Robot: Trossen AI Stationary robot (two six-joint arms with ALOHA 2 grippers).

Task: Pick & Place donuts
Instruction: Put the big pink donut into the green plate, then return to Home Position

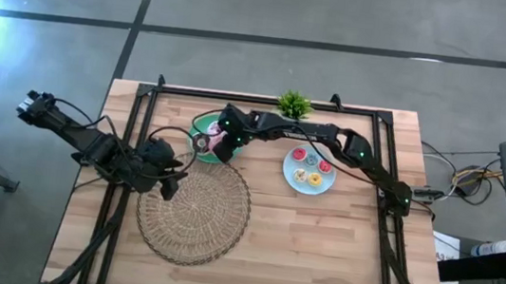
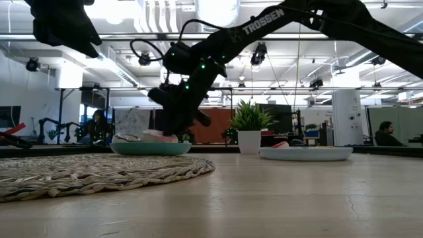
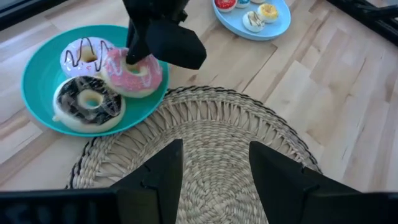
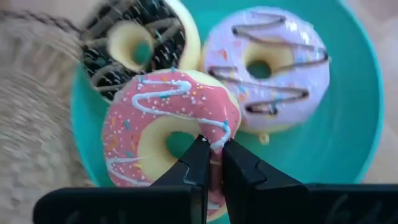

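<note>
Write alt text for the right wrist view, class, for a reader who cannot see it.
The right pincer is closed on the rim of a pink sprinkled donut lying on a teal plate. Beside it on the plate sit a dark chocolate donut and a pale lilac donut with dark drizzle; a woven mat borders the plate.

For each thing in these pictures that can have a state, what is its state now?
Right tool: shut on the pink donut's ring, over the teal plate.
Pink donut: gripped, leaning on the other two.
Dark donut: flat on the teal plate.
Pale donut: flat on the plate.
Left tool: open, empty, over the woven mat.
Light-blue plate: holds small donuts.
</note>
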